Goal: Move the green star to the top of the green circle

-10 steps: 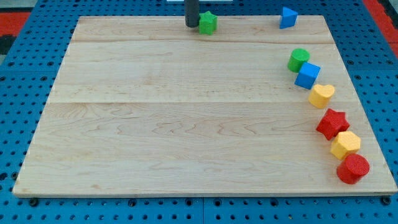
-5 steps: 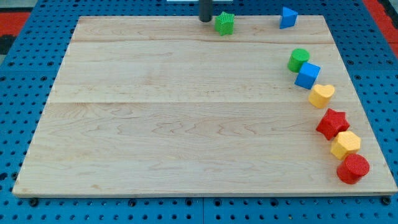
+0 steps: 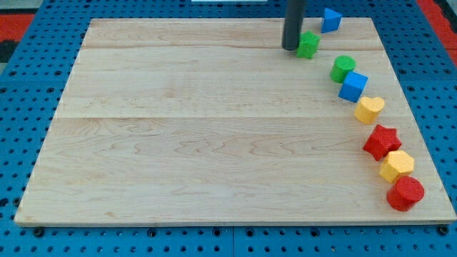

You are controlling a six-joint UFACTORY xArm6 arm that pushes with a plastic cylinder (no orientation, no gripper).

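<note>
Tip (image 3: 290, 48) of my rod rests on the board in the upper right of the frame, pressed against the left side of the green star (image 3: 308, 44); as a bare rod it has no jaws to open or close and grips nothing, it can only shove.

The star lies near the board's (image 3: 178, 143) top edge, up and to the left of the green circle (image 3: 343, 68), close to it but apart. By my reading the job is mostly done yet unfinished: the star needs a short nudge further right so that it sits directly above the circle.

Other blocks: a blue triangle (image 3: 330, 19) just up and right of the star, close enough that a push aimed too high could knock it. Below the circle, touching or nearly so, a blue cube (image 3: 353, 86), then a yellow heart (image 3: 369, 109), a red star (image 3: 381, 141), a yellow block (image 3: 396, 165) and a red cylinder (image 3: 405, 193) run down the right edge. None of these blocks the short path rightward.
</note>
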